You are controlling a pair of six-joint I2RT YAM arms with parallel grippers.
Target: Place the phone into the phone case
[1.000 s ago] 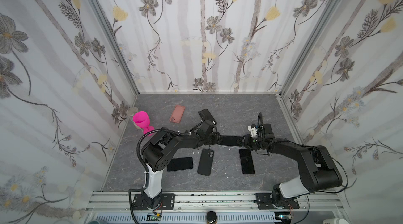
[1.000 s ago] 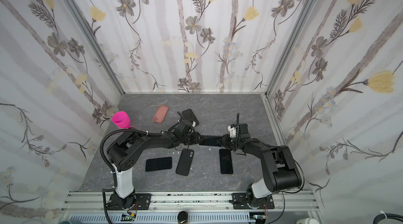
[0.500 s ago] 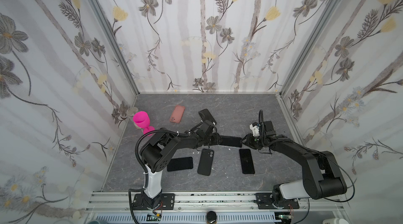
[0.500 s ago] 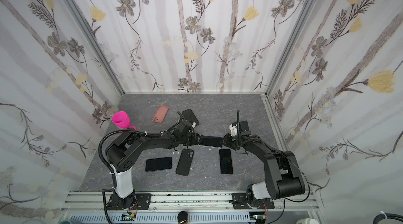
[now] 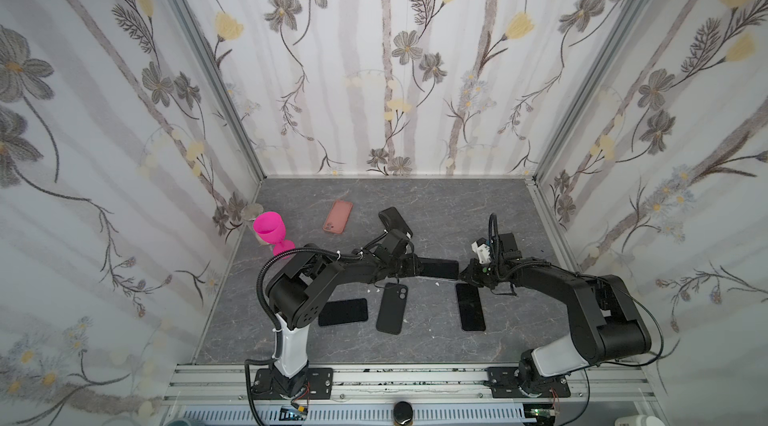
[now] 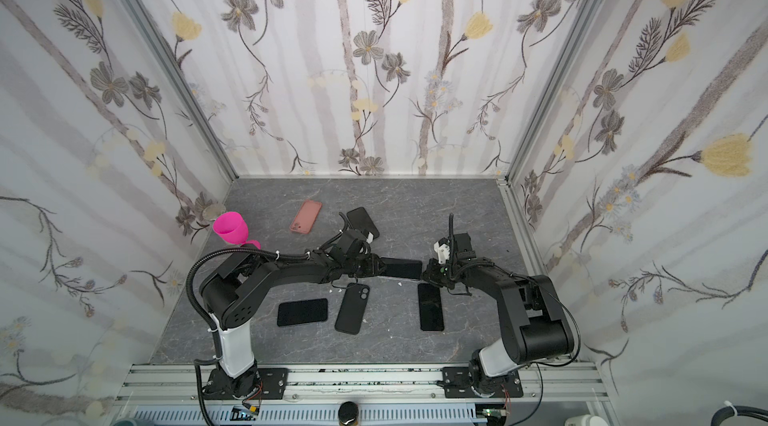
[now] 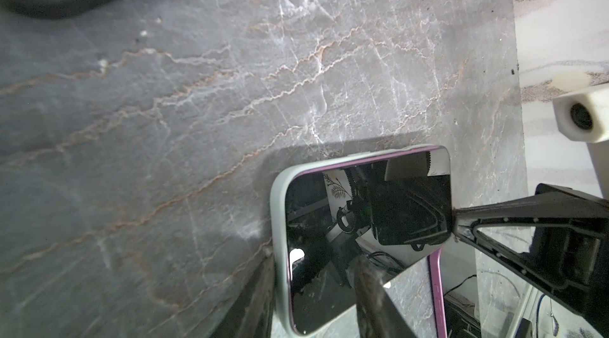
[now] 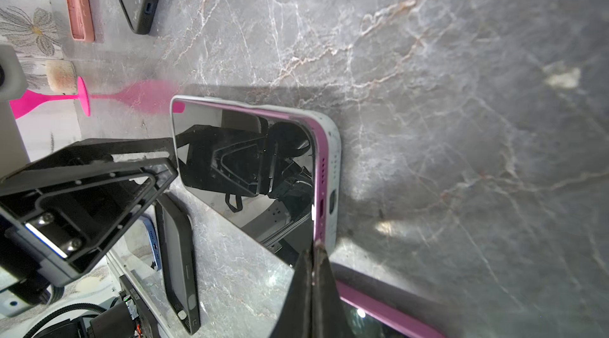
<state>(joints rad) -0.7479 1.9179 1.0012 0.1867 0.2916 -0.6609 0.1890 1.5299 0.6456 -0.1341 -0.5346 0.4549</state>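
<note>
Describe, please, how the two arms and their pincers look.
Both the left arm and right arm are black with white lower links. A ribbed black cable loops along the left one; a white camera housing sits at the right wrist. The left pincer and right pincer have slim black triangular fingers.

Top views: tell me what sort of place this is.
Probably a robot data-collection booth, not a home: a left arm and right arm bolted to an aluminium rail, floral wallpapered panels boxing in a grey marble-look tabletop, with phones and cases laid out.
</note>
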